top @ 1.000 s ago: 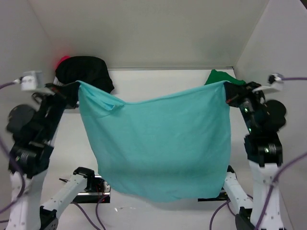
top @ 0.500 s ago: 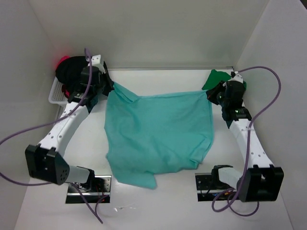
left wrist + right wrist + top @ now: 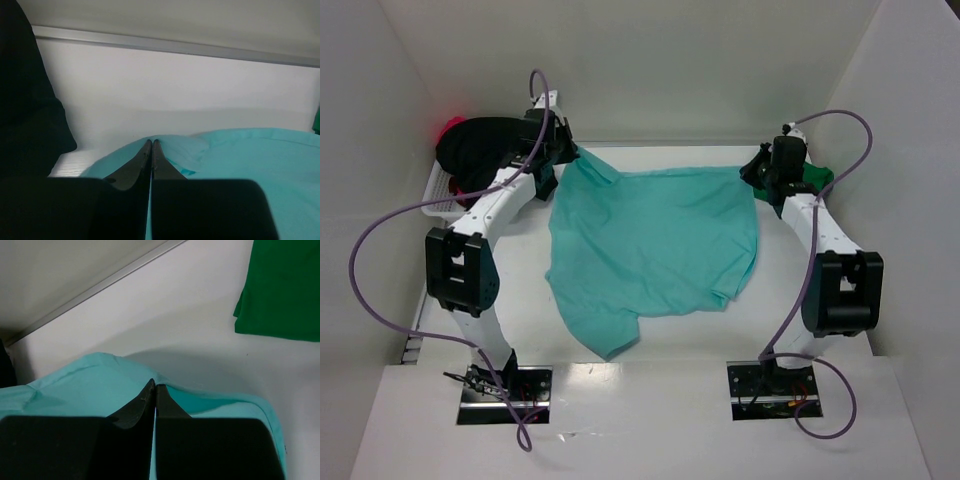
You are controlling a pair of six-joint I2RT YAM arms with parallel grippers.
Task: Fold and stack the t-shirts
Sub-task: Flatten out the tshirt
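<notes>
A light teal t-shirt (image 3: pixel 655 245) lies spread over the middle of the table, its near edge rumpled. My left gripper (image 3: pixel 563 157) is shut on its far left corner (image 3: pixel 170 147). My right gripper (image 3: pixel 757 170) is shut on its far right corner (image 3: pixel 125 375). Both arms reach far forward, close to the back wall. A dark green t-shirt (image 3: pixel 810 175) lies folded at the far right, and shows in the right wrist view too (image 3: pixel 280 290). A black t-shirt (image 3: pixel 480 148) is heaped at the far left over a red-pink t-shirt (image 3: pixel 450 128).
A white basket (image 3: pixel 438 195) stands at the far left under the black heap. White walls close the table at the back and both sides. Two arm base plates (image 3: pixel 505 385) sit at the near edge.
Both arms have swung from holding the teal t-shirt high in front of the camera to stretched out toward the back wall. The shirt has come down onto the table and moved farther back.
</notes>
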